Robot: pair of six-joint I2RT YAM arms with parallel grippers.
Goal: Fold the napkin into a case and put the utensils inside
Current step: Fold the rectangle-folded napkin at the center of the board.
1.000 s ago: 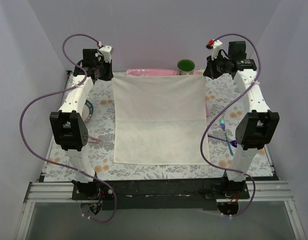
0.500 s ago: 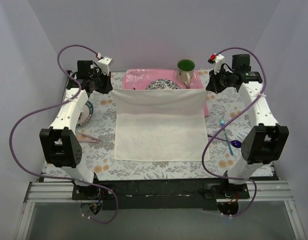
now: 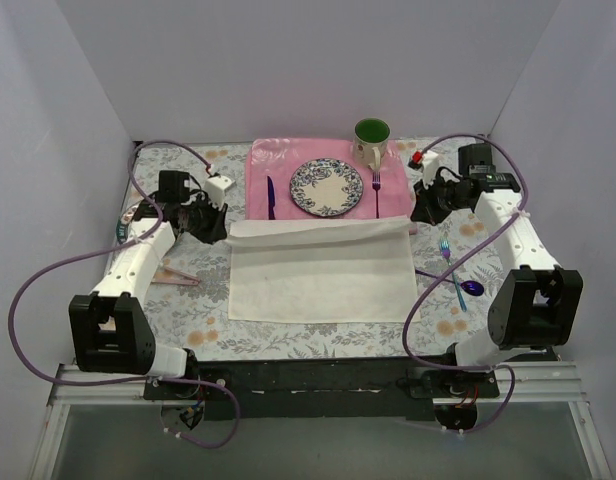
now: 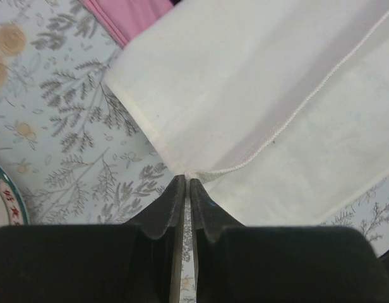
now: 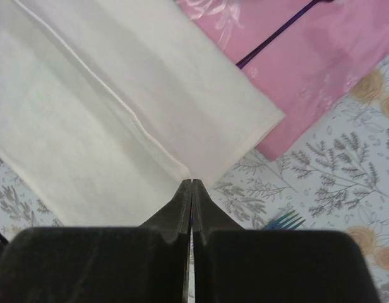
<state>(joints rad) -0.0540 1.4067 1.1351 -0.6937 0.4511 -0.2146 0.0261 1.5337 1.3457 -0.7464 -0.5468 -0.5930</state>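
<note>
The napkin [image 3: 318, 275] lies spread on the table [image 3: 208, 330] in the middle of the overhead frame, just below the pink placemat [image 3: 288, 165]. A narrow band along its upper edge is doubled over onto the rest, and both ends of that band are pinched. The left claw [image 3: 212, 224] is closed on the upper-left corner and the right claw [image 3: 421, 212] on the upper-right one, each with its jaws pressed all but together on the cloth. In both wrist views a hemmed edge is seen running away from the claw tips across the lower layer.

The first fold toward the case is judged to be in hand. Next, the held edge would need to be drawn evenly toward the bottom of the frame, with both corners kept level, and then laid flat and released. The utensils [image 3: 458, 285] lie untouched to the right of the napkin.
</note>
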